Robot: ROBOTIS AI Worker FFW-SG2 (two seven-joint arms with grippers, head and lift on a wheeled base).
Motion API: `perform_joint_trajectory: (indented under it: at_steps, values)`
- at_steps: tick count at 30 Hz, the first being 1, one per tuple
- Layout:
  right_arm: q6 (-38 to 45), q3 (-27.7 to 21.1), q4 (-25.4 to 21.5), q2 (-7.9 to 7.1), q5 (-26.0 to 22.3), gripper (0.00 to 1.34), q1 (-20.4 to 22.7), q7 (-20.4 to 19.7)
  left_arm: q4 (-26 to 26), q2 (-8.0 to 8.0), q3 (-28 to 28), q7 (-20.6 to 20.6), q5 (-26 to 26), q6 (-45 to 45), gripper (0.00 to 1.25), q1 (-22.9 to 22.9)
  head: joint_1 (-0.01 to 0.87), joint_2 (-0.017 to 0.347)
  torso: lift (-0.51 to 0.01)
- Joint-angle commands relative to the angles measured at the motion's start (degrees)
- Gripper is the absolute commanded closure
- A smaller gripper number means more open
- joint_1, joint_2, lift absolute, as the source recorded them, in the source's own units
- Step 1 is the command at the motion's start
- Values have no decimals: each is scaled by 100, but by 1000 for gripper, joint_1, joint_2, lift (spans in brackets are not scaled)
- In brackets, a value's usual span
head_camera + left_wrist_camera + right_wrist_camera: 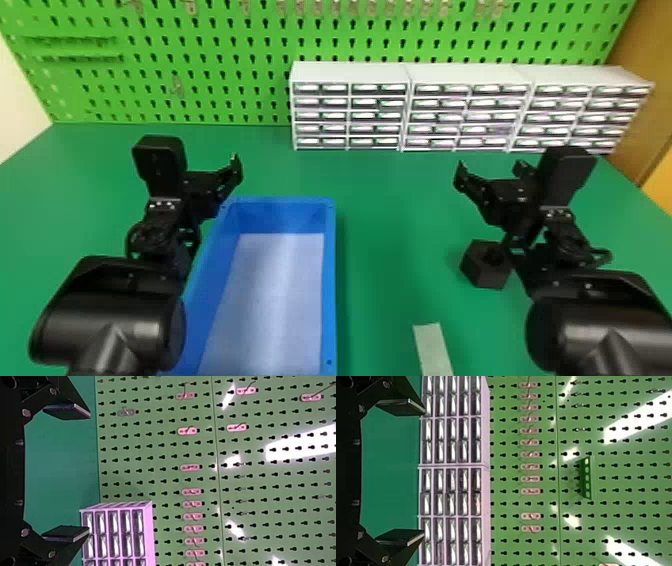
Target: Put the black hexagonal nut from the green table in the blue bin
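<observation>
Black hexagonal nut (479, 267) lies at six o'clock from my right gripper (491, 172), apart from its spread, empty fingers; my left gripper (206, 185) is released too.

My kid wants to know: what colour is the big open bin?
Blue, seen best in the head view.

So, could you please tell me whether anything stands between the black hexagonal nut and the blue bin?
Nothing visible stands between the black hexagonal nut and the blue rectangular bin except the bin's own raised side wall. The pale flat strip lies nearer the robot, off the direct path.
</observation>
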Motion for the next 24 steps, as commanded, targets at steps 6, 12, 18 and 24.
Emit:
perform_joint_trajectory:
  at_steps: [6, 12, 18, 24]
  values:
    - [-20, -57, 0, 8, 27, 209, -9, -44, 0, 6, 10, 0, 0, -4, 248, 1, 686, 51, -96]
    - [-20, -48, 9, 8, 27, 209, -9, -53, 0, -3, 10, 0, 9, -4, 248, 1, 686, 51, -96]
    - [-20, 31, 18, 8, 71, 209, -17, -53, 9, -3, 19, 0, 18, -4, 248, 9, 686, 51, -96]
    - [-20, 23, 26, 8, 88, 209, -9, -53, 9, -3, 10, 0, 18, -4, 248, -17, 686, 51, -96]
